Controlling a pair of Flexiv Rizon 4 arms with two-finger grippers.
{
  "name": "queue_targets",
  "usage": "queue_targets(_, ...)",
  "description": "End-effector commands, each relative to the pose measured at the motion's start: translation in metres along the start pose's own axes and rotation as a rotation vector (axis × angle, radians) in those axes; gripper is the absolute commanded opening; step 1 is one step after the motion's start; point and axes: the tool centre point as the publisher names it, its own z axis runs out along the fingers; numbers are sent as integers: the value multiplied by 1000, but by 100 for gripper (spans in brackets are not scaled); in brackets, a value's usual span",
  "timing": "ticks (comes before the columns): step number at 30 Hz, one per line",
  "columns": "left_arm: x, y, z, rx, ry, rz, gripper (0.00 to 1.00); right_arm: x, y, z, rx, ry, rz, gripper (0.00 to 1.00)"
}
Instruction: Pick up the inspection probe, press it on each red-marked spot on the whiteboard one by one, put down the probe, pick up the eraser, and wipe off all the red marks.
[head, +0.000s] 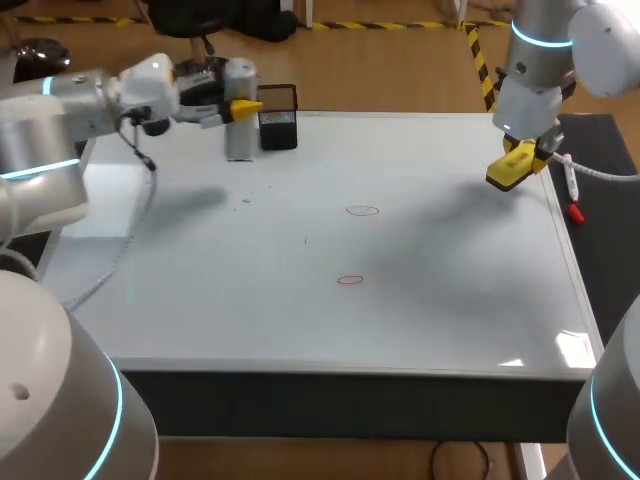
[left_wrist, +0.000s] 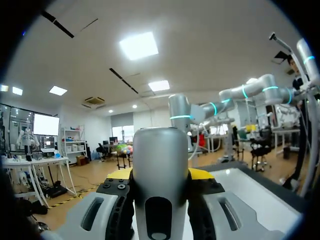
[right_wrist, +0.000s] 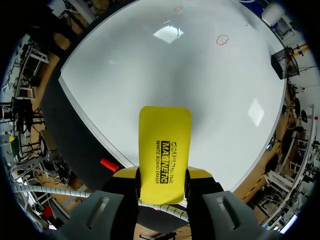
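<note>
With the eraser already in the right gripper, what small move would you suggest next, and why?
Probably ease the right gripper with the eraser inward over the whiteboard toward the nearer red mark. Both marks are unwiped, the eraser hangs at the board's right edge, and the left gripper holds the probe back by the black holder, clear of that path.

Grey probe (head: 240, 125) upright, far-left; yellow eraser (head: 510, 170) above whiteboard (head: 450, 300) R edge; 2 red marks (head: 363, 210) mid-board.
</note>
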Motion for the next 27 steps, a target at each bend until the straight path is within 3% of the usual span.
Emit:
queue_targets(1,1,-12,-33,-14,-74,5,0,0,-1,-1,2,4,-1,0)
queue_targets(13,-16,-25,-82,-6,-170,26,0,0,-1,-1,2,4,-1,0)
queue_targets(27,-14,-26,-92,-11,-178,22,0,0,-1,-1,2,4,-1,0)
